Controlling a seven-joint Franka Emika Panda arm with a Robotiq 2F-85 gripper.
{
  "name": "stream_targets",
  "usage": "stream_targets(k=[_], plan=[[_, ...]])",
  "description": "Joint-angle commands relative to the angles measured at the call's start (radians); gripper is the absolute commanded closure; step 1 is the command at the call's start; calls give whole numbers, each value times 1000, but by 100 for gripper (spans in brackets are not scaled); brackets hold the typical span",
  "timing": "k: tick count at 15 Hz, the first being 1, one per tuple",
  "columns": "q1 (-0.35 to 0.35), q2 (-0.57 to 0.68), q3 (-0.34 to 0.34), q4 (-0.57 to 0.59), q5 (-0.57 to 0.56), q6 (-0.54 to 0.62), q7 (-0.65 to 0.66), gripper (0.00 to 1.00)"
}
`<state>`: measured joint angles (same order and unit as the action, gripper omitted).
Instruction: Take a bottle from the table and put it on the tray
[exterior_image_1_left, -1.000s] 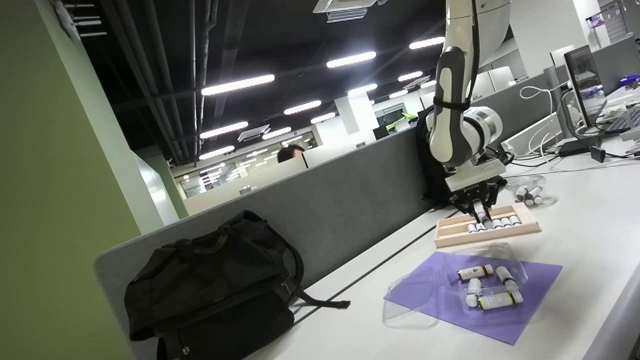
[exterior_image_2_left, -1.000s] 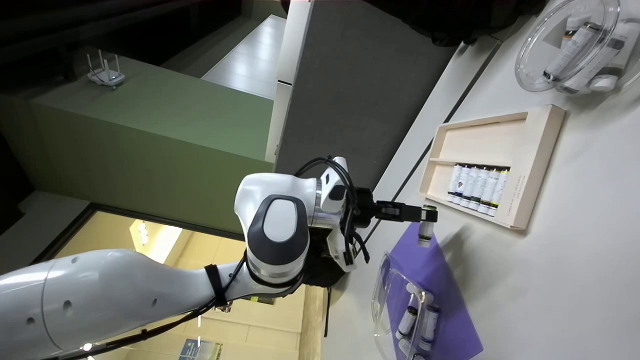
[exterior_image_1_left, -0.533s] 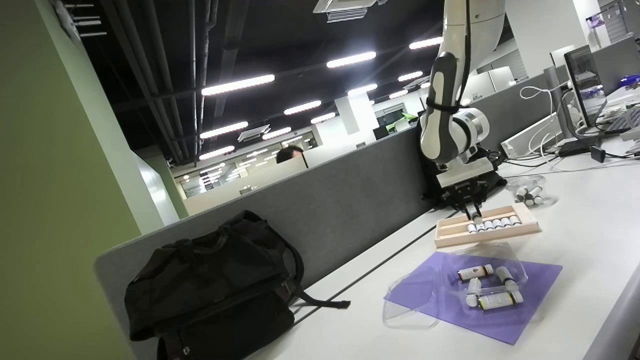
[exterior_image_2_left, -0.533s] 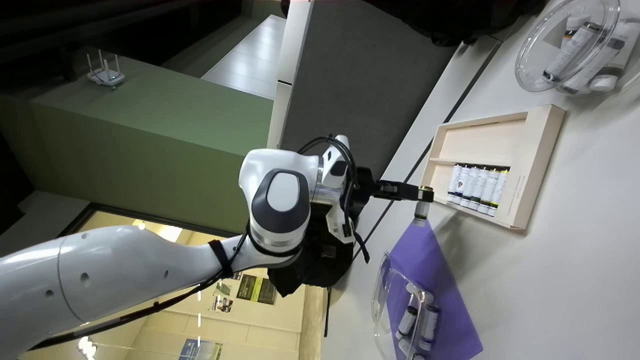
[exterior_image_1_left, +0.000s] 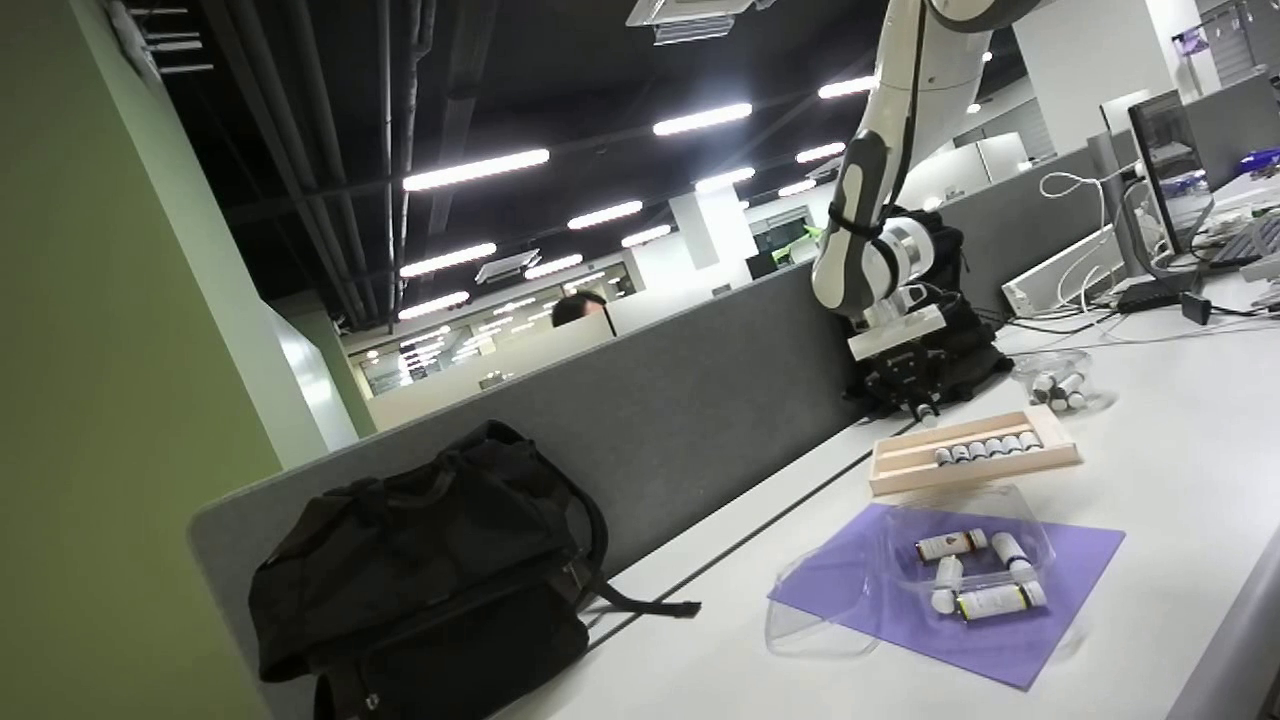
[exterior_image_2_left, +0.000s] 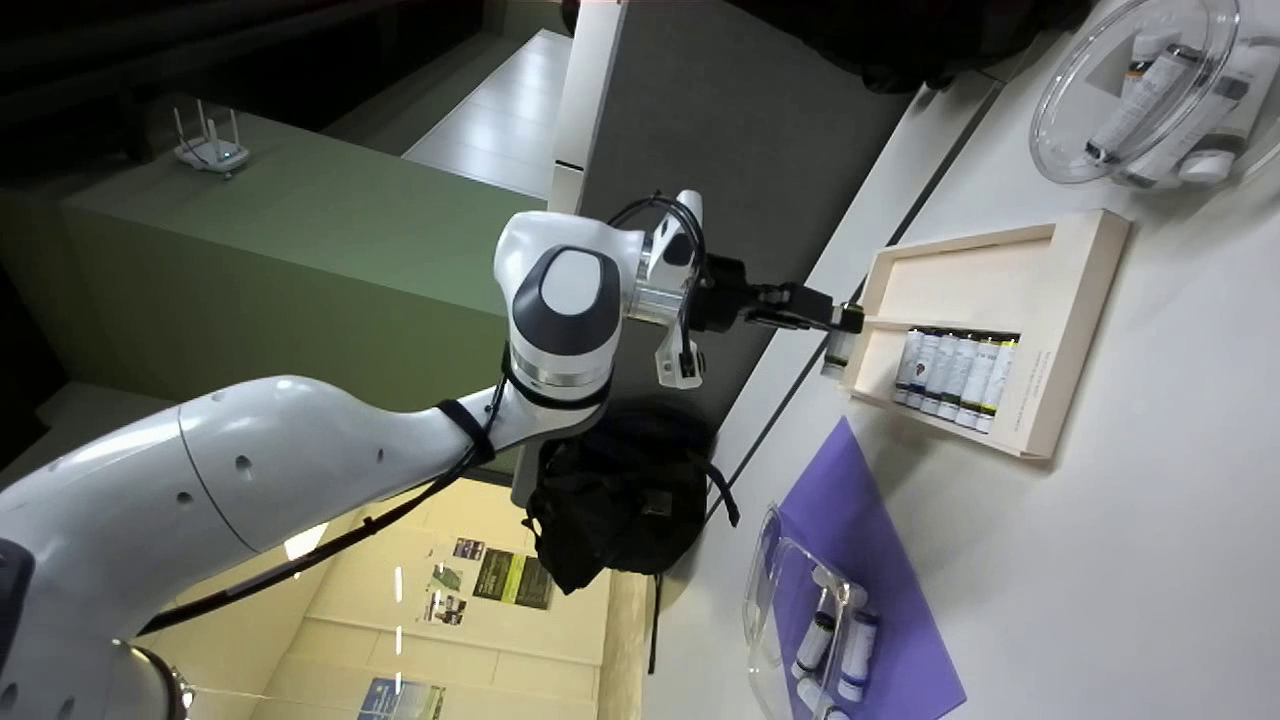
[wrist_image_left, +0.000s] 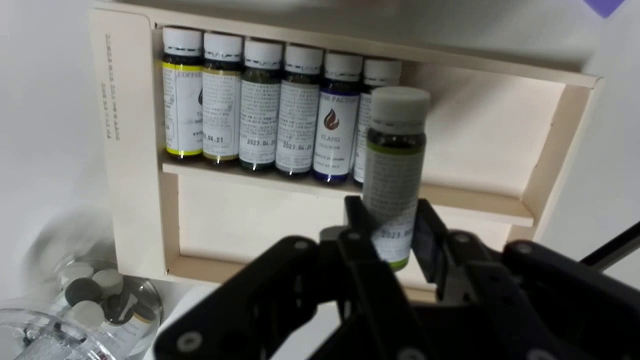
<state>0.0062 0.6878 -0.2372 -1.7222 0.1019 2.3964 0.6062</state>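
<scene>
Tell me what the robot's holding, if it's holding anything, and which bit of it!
A white-capped, green-banded bottle. The tool grips it by the lower half, near its base.

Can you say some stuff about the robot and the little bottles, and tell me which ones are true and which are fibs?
1. The gripper holds a bottle. True.
2. That bottle's cap is red. False: it is white.
3. The wooden tray has six bottles in a row. True.
4. The sheet is green. False: it is purple.
5. The divider is grey. True.
</scene>
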Motion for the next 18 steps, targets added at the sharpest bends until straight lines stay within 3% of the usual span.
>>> stream_targets(k=[1, 3, 4, 18], plan=[[-8, 7, 9, 9, -8, -2, 5, 63], [-7, 12, 9, 11, -8, -2, 5, 63], [-7, 12, 9, 11, -8, -2, 5, 88], [8, 23, 30, -29, 84, 169, 56, 88]])
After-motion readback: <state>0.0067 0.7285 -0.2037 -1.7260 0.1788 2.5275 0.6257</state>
